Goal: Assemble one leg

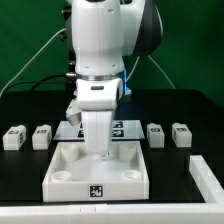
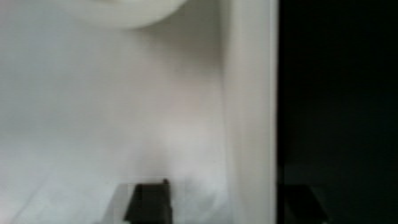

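The large white panel (image 1: 97,172) lies flat on the black table in front of the arm. My gripper (image 1: 97,152) is down on its far part, fingertips hidden behind the hand. In the wrist view my gripper (image 2: 224,202) is very close over the panel (image 2: 107,110). Its jaws stand apart, one dark fingertip (image 2: 146,202) over the panel's inside and the other over the black table, with the panel's raised rim (image 2: 249,100) between them. A gap shows between the inner fingertip and the rim. Legs lie at the exterior view's left (image 1: 14,137) (image 1: 42,135) and right (image 1: 156,133) (image 1: 181,132).
The marker board (image 1: 124,127) lies behind the panel, partly hidden by the arm. A white block (image 1: 206,176) stands at the exterior view's lower right. A round corner socket (image 2: 139,12) of the panel shows in the wrist view.
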